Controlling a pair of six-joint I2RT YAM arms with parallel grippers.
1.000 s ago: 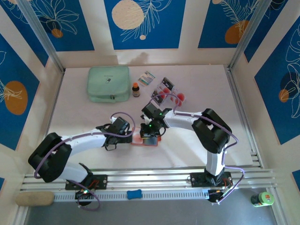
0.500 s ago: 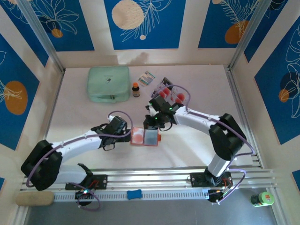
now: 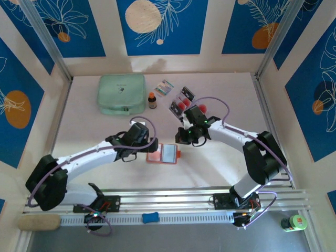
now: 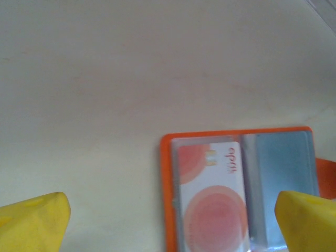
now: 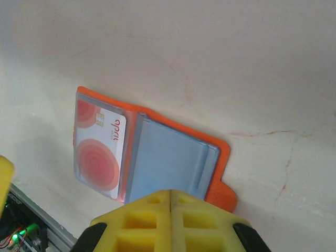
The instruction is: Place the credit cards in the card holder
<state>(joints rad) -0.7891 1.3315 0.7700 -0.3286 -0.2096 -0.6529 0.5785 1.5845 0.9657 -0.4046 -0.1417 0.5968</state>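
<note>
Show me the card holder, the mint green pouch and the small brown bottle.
card holder [image 3: 167, 153], top view, its blue-grey pocket
mint-green pouch [image 3: 122, 93], top view, middle of its lid
small brown bottle [image 3: 152, 101], top view, its body

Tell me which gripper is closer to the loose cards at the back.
Right. The right gripper, jaws shut, is just on the near side of the cards. The left gripper, jaws open, is farther off, at the left edge of the holder.

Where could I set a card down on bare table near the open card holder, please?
Bare table lies between the card holder and the near rail, and beyond the right arm toward the back right corner. Crowded: bottle, packet, credit cards at the back middle.
</note>
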